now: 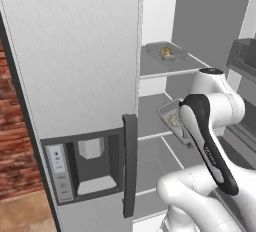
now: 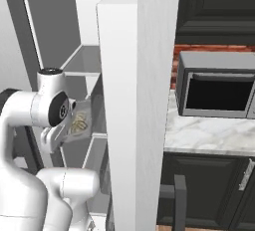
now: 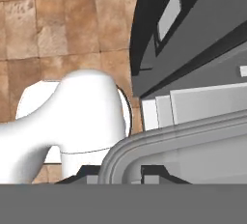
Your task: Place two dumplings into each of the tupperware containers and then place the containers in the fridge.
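My pincer (image 3: 119, 172) is clamped on the rounded rim of the second tupperware container (image 1: 172, 117), jaws drawn nearly together around its thin plastic edge; in the hand view that translucent grey rim arcs right across my finger tips. I grip by the rim; the box hangs tilted, but the dumplings (image 1: 175, 121) inside don't roll out. The container is held steeply tilted in front of the middle shelf (image 1: 150, 110) of the open fridge (image 1: 75, 51), partly hidden behind my forearm, its base not yet resting on the shelf. The first container (image 1: 167, 52) sits on the upper shelf (image 1: 155, 65), well apart, with a dumpling showing inside — so I judge this the final placement, needing only levelling, a gentle push inward and release.
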Available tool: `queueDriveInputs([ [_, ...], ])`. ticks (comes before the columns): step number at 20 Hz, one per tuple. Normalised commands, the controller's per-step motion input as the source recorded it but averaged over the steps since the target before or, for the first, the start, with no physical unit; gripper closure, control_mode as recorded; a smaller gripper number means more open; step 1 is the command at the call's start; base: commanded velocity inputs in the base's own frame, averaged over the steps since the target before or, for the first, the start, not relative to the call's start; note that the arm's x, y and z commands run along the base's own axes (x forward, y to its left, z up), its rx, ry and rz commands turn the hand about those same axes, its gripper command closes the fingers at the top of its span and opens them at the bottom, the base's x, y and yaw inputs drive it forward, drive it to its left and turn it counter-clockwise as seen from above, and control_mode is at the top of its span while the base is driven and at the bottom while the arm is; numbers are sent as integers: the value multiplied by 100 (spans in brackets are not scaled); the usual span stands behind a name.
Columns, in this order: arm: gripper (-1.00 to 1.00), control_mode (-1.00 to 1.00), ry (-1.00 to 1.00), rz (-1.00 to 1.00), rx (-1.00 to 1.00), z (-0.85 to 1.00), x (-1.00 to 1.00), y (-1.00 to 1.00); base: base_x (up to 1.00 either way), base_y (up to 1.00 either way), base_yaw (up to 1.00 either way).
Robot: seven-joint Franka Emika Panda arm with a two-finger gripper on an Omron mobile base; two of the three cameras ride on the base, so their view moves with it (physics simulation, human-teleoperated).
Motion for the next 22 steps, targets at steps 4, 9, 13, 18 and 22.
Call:
queueDriveInputs([
  [4,100,-100,0,0,7,-68,100,-7,0,0,0],
  [9,100,-100,0,0,3,-49,100,-3,0,0,0],
  [13,100,-100,0,0,3,-35,100,-6,0,0,0],
  [18,100,-100,0,0,0,-34,95,0,0,0,0],
  [22,100,-100,0,0,0,-29,99,0,0,0,0],
])
